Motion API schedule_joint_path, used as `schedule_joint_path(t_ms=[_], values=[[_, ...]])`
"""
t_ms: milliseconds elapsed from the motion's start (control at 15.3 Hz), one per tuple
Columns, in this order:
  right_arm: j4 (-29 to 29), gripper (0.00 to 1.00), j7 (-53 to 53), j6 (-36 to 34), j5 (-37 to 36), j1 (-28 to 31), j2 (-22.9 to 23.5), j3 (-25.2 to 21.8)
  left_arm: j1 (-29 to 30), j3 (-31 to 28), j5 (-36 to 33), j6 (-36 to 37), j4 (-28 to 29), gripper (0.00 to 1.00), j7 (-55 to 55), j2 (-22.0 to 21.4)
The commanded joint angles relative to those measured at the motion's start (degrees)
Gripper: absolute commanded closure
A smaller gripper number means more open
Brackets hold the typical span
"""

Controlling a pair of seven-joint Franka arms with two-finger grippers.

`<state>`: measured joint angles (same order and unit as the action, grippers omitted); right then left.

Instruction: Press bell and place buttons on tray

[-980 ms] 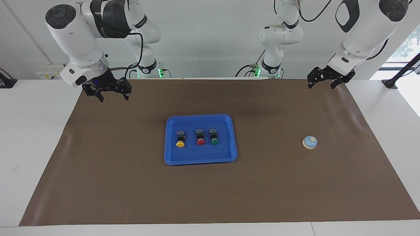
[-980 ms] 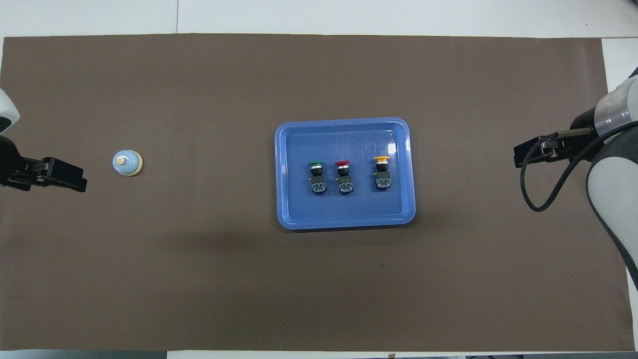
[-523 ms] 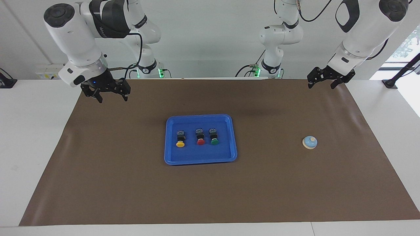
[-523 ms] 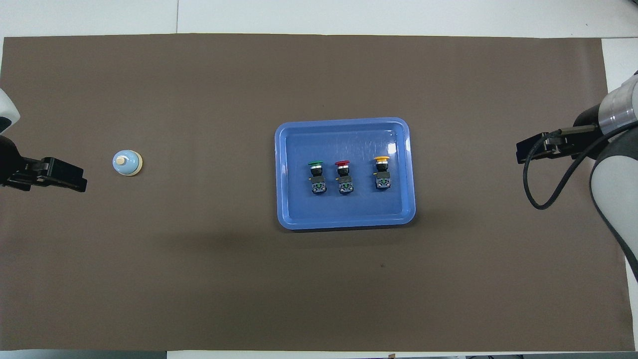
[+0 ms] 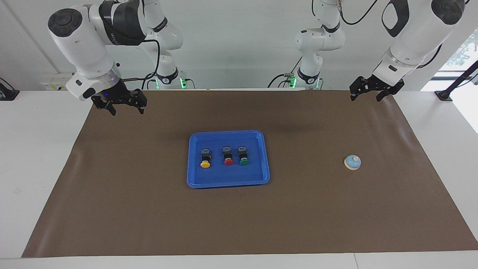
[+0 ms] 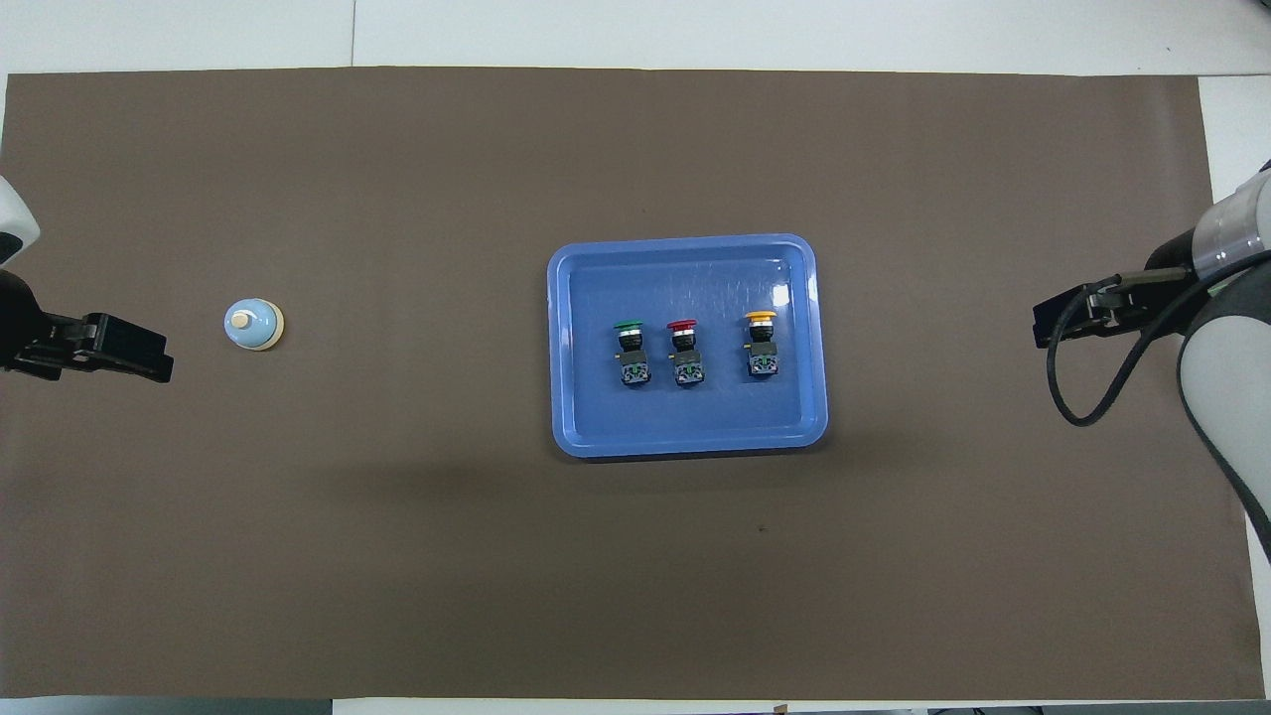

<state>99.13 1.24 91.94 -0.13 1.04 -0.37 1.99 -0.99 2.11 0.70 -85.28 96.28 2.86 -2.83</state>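
All three buttons (image 5: pixel 224 156) lie inside the tray (image 5: pixel 228 182) mid-table, and the bell (image 5: pixel 352 162) sits apart toward the left arm's end. Both the left gripper (image 5: pixel 366 94) and right gripper (image 5: pixel 124 108) hang raised, wide and empty, so little can go wrong; a careless sweep over the tray could scatter the buttons

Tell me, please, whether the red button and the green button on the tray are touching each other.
Apart. The overhead view shows blue tray floor between the red button and the green button.

A brown mat (image 5: pixel 239 209) covers the white table (image 5: pixel 37 168). A plain white wall (image 5: pixel 239 45) rises above the mat.
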Motion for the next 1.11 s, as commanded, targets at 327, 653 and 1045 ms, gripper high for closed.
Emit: schedule_joint_path(t_ms=[327,653,1045], values=[[3.09,0.0,-0.01,0.96,-0.05,1.16,-2.62,0.74,0.11,0.0,-0.97,0.29,0.57,0.0,-0.23,-0.87],[3.09,0.0,-0.27,1.58,-0.14,1.68,-2.62,0.65,0.11,0.0,-0.97,0.29,0.57,0.0,-0.23,-0.87],[2.65,0.0,-2.29,4.56,-0.4,2.3,-2.18,0.74,0.11,0.0,-0.97,0.29,0.57,0.0,-0.23,-0.87]])
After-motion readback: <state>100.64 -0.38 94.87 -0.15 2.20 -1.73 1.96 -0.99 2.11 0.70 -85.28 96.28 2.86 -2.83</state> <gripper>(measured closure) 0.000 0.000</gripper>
